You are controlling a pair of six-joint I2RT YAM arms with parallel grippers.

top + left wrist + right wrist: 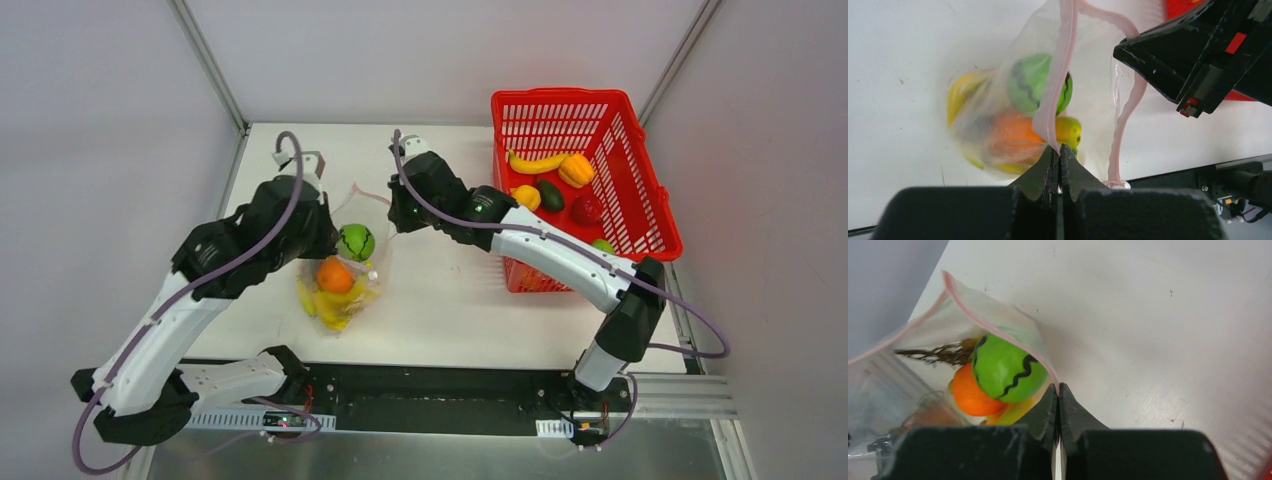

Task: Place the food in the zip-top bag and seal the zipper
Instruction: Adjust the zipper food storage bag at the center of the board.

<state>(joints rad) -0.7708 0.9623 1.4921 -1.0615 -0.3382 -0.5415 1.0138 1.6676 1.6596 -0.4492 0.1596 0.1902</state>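
Note:
The clear zip-top bag lies mid-table between the two arms, its mouth gaping. Inside it sit food pieces: a green striped ball, an orange and yellow bananas. My left gripper is shut on the pink zipper at one side of the mouth. My right gripper is shut on the zipper at the other side. The green ball and the orange show through the opening in the right wrist view.
A red lattice basket stands at the back right, holding a banana, an orange pepper, a dark green piece, a red piece and others. The right forearm crosses in front of it.

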